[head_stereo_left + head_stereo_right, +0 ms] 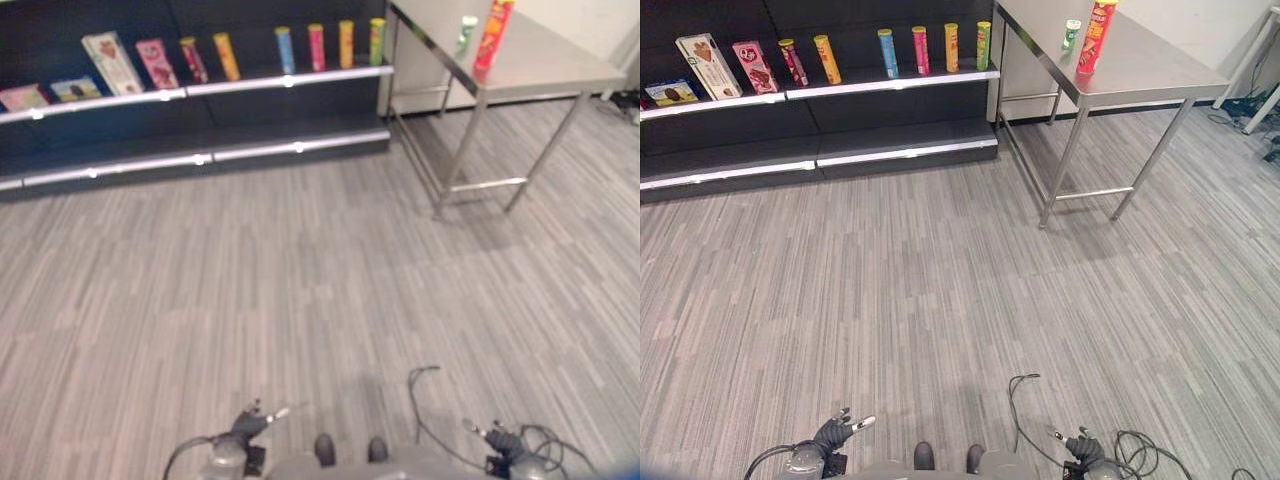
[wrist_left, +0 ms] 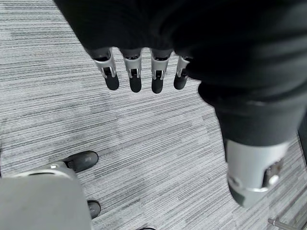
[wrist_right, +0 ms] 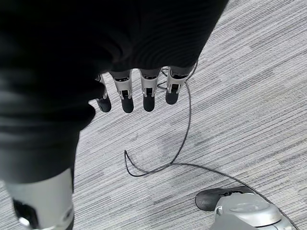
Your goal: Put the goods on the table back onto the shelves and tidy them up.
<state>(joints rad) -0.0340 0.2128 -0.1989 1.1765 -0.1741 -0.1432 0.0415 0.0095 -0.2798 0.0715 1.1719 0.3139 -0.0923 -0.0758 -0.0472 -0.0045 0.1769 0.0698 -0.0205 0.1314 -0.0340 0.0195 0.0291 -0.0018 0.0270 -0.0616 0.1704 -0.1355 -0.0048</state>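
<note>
Well ahead of both hands and off to the right, a tall red snack canister stands upright on the steel table, with a short green can just beside it, on the side toward the shelves. Print shows on both, but it is too small to make out. Neither hand touches them.

Further to the left at the same far distance, the dark shelf unit carries a row of upright snack tubes on its upper board: a yellow-green tube nearest the table, then an orange tube, a pink tube, a blue tube, a yellow tube and a dark red tube, the last two leaning. Beyond them toward the far left stand a pink carton and a white biscuit box, both tilted, and a flat blue packet lies next, with a pink one at the end. The lower board sits below them.

The left hand hangs low over the grey striped carpet, its fingers straight, held apart from the thumb and empty. The right hand hangs likewise at the other side, fingers straight and relaxed, holding nothing.
</note>
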